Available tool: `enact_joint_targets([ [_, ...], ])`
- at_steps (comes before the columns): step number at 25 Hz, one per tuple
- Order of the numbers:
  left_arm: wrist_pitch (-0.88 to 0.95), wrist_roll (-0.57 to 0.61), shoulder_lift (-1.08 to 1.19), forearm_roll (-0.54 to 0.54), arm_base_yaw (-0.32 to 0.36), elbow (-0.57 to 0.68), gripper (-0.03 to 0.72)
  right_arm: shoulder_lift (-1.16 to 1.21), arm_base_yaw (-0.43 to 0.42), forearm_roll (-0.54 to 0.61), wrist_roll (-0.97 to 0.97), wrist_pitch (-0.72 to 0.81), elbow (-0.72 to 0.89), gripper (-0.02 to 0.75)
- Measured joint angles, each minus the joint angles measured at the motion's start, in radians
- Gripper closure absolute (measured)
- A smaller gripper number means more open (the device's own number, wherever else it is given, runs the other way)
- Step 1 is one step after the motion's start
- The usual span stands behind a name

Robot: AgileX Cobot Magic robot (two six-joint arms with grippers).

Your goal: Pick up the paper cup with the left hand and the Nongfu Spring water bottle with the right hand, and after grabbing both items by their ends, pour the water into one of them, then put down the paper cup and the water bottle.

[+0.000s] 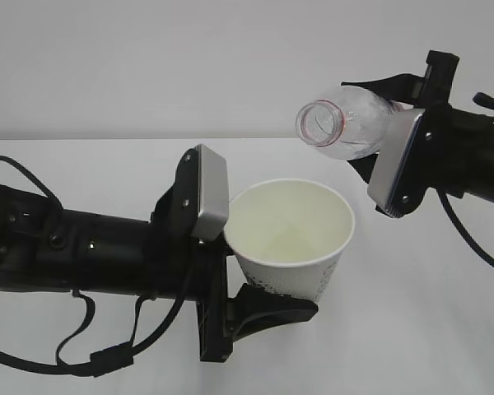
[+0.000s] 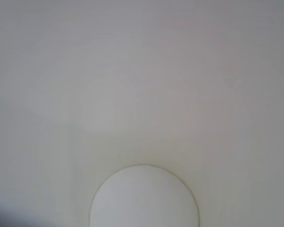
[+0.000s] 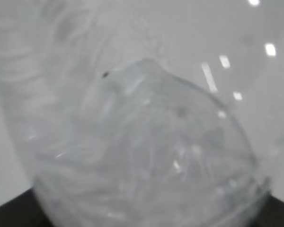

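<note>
In the exterior view my left gripper [image 1: 267,284] is shut on the lower part of the white paper cup [image 1: 296,247]. The cup is lifted and leans slightly right, showing its cream inside. Up and to the right, my right gripper [image 1: 377,125] is shut on the rear end of the clear Nongfu Spring water bottle [image 1: 346,123]. The bottle lies nearly level, its capless red-ringed mouth [image 1: 319,122] above the cup's right rim. No stream of water shows. The bottle [image 3: 146,151] fills the right wrist view. The left wrist view is blurred white with a pale round shape [image 2: 144,201].
The white table [image 1: 445,329] stretches under both arms, with a plain pale wall behind it. Black cables [image 1: 90,346] hang from the left arm near the front edge.
</note>
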Motion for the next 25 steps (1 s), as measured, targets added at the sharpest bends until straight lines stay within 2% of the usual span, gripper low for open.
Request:
enact_joint_targets([
  [25,0.031,-0.102,-0.052,0.018,0.000,0.000,0.167,-0.008,0.000,-0.031,-0.037,0.011,-0.052,0.258],
])
